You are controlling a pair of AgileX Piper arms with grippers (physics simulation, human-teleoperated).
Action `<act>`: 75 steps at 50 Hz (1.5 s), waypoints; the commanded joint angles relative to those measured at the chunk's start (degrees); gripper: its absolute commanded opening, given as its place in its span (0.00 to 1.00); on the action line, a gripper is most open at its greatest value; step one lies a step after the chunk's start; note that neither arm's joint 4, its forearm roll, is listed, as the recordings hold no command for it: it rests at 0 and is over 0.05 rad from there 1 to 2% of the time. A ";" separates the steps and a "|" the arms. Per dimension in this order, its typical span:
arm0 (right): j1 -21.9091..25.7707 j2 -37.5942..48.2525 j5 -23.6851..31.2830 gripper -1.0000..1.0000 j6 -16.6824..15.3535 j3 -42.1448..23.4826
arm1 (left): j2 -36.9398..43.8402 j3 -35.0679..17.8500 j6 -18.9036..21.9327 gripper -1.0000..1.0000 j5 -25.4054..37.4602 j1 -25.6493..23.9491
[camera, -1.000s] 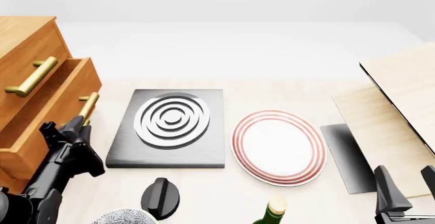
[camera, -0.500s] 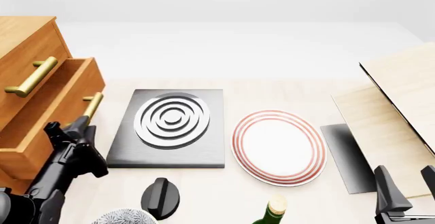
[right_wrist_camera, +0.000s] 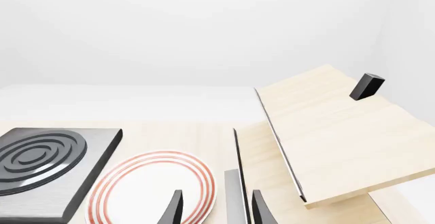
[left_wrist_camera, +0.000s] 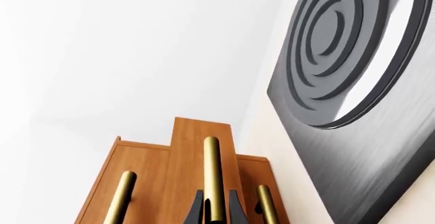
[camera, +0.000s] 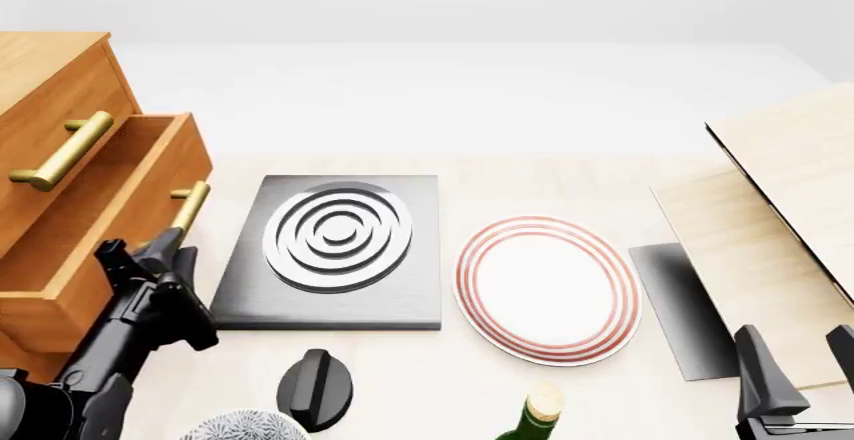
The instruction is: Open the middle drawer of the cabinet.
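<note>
The cabinet (camera: 54,70) stands at the far left, orange-brown with brass bar handles. Its middle drawer (camera: 127,220) is pulled out towards the table's middle, and its plain wooden box shows. My left gripper (camera: 167,245) is shut on the middle drawer's handle (camera: 188,205). In the left wrist view the handle (left_wrist_camera: 212,173) runs between the gripper's (left_wrist_camera: 215,211) fingers. The top drawer's handle (camera: 60,150) sits above, with that drawer closed. My right gripper (camera: 801,365) is open and empty at the front right; it also shows in the right wrist view (right_wrist_camera: 216,211).
A black slab with silver concentric rings (camera: 334,245) lies just right of the open drawer. A red-rimmed white plate (camera: 547,288) lies beside it. Pale wood boards (camera: 774,220) stand at the right. A black knob (camera: 315,388) and a green bottle (camera: 538,415) are at the front edge.
The middle drawer has slid further out to the right, and my left gripper has moved with its handle. The right arm has not moved.
</note>
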 commanded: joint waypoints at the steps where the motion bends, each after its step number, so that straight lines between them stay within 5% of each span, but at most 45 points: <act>1: 0.23 -0.07 0.08 1.00 0.27 0.12 | 0.40 1.28 -0.08 0.00 0.01 -0.88; 18: 0.25 -0.07 0.08 1.00 0.28 0.12 | 0.39 1.28 1.45 0.00 0.01 -1.73; 19: 0.25 -0.07 0.08 1.00 0.26 0.12 | 0.46 1.41 1.21 1.00 0.01 -1.87; 44: 0.25 -0.06 0.09 1.00 0.27 0.12 | -1.86 2.65 1.66 1.00 0.01 -3.24; 75: 0.25 -0.07 0.08 1.00 0.27 0.12 | -11.10 8.54 -0.75 1.00 0.01 -10.94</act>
